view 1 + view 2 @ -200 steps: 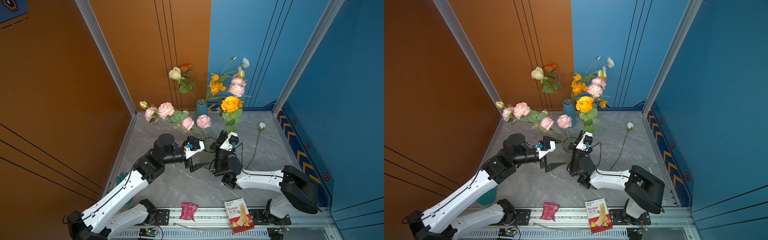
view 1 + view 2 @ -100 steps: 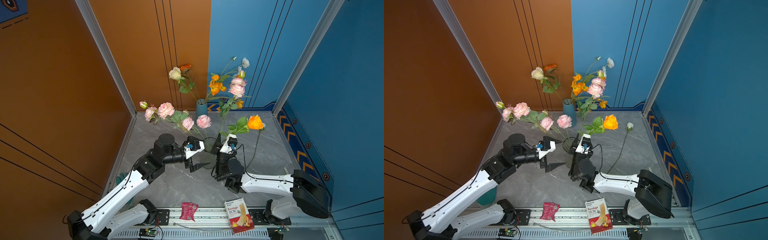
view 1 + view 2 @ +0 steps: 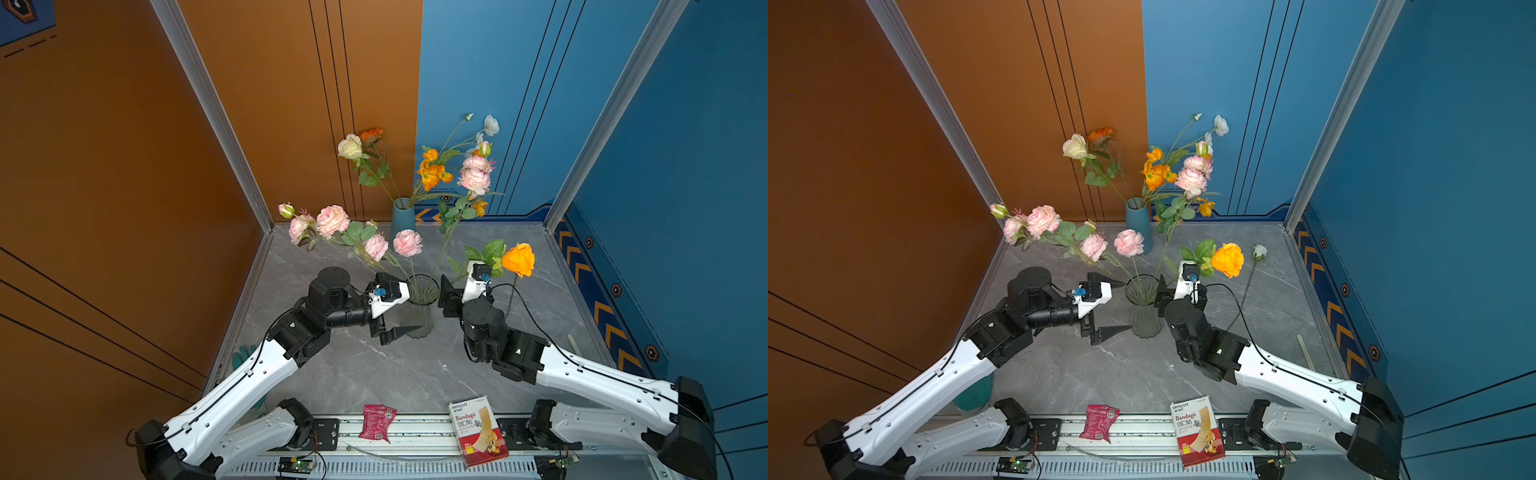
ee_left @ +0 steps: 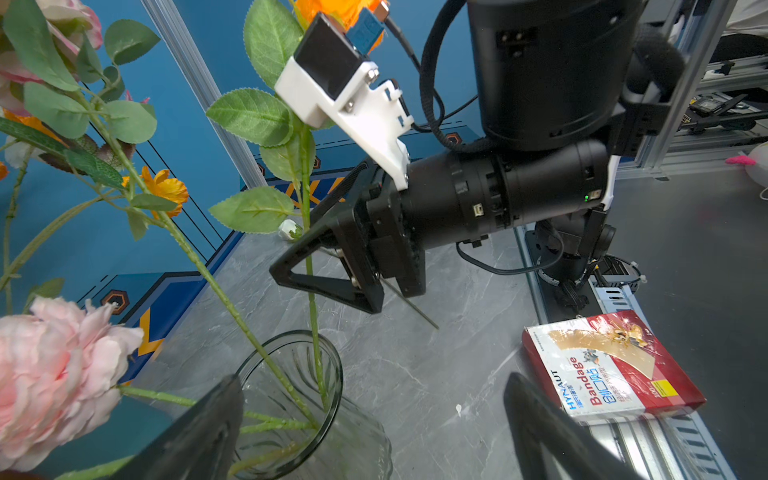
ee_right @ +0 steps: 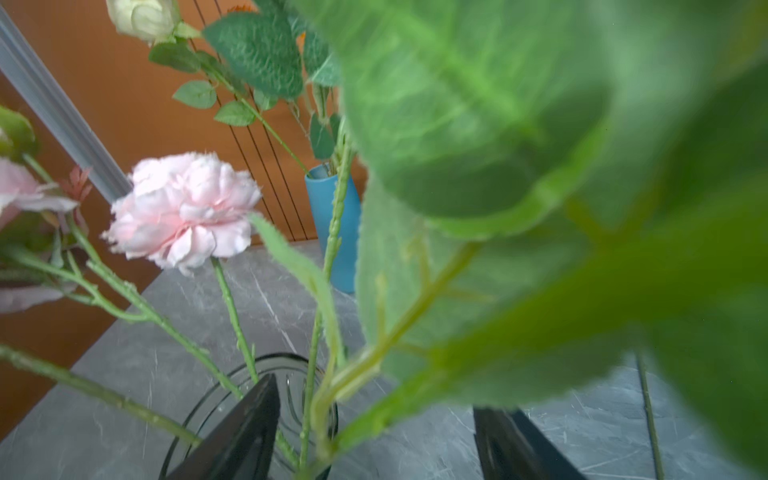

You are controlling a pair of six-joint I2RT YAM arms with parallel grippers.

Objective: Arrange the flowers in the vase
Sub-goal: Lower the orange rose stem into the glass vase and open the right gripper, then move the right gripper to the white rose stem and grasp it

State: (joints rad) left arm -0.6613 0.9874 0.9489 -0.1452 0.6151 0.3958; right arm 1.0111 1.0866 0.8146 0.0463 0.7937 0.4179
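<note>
A clear glass vase (image 3: 420,309) (image 3: 1144,311) stands mid-table and holds several flowers. Pink peonies (image 3: 330,220) lean out of it to the left. An orange rose (image 3: 518,259) (image 3: 1228,259) leans out to the right. Its stem (image 4: 309,266) runs free between the open jaws of my right gripper (image 4: 320,226) (image 5: 374,436) just right of the rim, and its leaves (image 5: 478,124) crowd the right wrist camera. My left gripper (image 3: 1126,306) (image 4: 370,415) stands open at the vase's left side, holding nothing. A white rosebud (image 3: 1259,252) lies on the table to the right.
A blue vase (image 3: 403,218) at the back wall holds a cream rose, orange poppies and white flowers. A bandage box (image 3: 478,430) and a red packet (image 3: 376,422) lie on the front rail. Walls close in the table on three sides.
My right gripper has opened and let go of the orange rose, which tipped from upright over to the right. The right arm drew back a little. The left arm has not moved.
</note>
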